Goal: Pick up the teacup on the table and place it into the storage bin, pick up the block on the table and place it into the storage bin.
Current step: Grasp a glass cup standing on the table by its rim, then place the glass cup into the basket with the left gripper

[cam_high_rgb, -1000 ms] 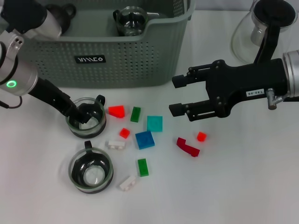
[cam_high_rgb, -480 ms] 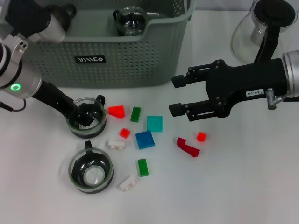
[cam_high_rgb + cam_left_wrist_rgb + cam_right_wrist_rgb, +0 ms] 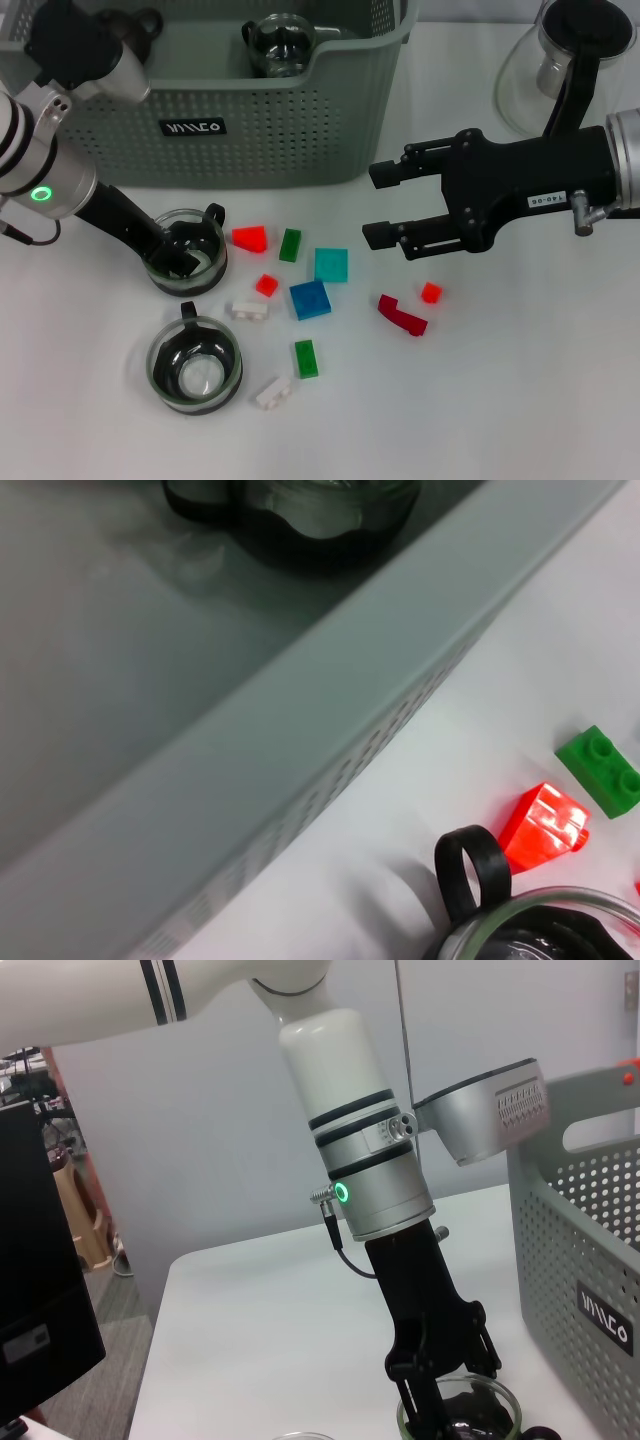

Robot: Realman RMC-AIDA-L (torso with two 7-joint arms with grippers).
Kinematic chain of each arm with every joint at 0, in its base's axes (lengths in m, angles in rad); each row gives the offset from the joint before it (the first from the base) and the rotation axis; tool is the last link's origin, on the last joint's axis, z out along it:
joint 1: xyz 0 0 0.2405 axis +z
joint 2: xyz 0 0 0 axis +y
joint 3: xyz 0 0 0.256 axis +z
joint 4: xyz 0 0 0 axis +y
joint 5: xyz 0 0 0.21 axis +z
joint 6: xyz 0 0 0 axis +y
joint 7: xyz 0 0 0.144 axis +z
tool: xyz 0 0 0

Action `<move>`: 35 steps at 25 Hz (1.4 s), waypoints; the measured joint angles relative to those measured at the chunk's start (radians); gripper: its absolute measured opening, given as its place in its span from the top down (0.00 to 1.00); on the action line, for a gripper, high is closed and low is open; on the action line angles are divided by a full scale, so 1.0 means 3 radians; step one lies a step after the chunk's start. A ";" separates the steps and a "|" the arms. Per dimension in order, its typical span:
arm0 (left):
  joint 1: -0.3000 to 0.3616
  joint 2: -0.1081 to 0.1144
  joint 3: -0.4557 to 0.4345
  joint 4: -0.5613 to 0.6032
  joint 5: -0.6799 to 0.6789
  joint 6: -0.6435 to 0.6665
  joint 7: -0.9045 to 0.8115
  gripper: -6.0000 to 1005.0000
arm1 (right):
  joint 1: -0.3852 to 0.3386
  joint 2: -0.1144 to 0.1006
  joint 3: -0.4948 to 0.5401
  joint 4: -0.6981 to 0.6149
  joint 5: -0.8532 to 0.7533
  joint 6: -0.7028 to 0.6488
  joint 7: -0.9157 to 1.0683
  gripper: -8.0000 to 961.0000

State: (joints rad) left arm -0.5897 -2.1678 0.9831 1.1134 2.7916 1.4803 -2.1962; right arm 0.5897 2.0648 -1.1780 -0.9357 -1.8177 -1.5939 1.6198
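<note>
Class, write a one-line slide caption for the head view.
Left gripper reaches into a teacup beside the storage bin.

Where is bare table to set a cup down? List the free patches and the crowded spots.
Free: the white table near the front edge, right of the white block and below the dark red block; also the front left corner beside the lower teacup. Crowded: the block cluster around the blue block, and the strip before the storage bin where the left claw works.
</note>
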 joint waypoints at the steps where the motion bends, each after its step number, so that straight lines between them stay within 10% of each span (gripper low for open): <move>1: 0.0000 0.0000 0.0000 0.0000 0.0000 0.0000 0.0000 0.21 | 0.0000 0.0000 0.0000 0.0000 0.0000 0.0000 0.0000 0.24; 10: -0.0003 0.0006 0.0012 -0.0005 0.0014 -0.0071 -0.0082 0.34 | -0.0006 0.0001 0.0000 -0.0007 0.0000 0.0000 0.0000 0.24; 19: 0.0002 0.0001 0.0038 0.0006 0.0039 -0.0071 -0.0083 0.78 | -0.0017 0.0005 0.0000 -0.0004 0.0000 -0.0011 0.0000 0.24; 35: -0.0147 0.0038 -0.0126 0.0355 -0.0271 0.0624 -0.0067 0.95 | -0.0026 -0.0041 -0.0001 0.0001 0.0000 -0.0037 0.0005 0.23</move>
State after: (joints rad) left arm -0.6338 -2.1563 0.9454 1.2200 2.7102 1.6676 -2.2164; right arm 0.5819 2.0523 -1.1782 -0.9354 -1.8177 -1.6049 1.6213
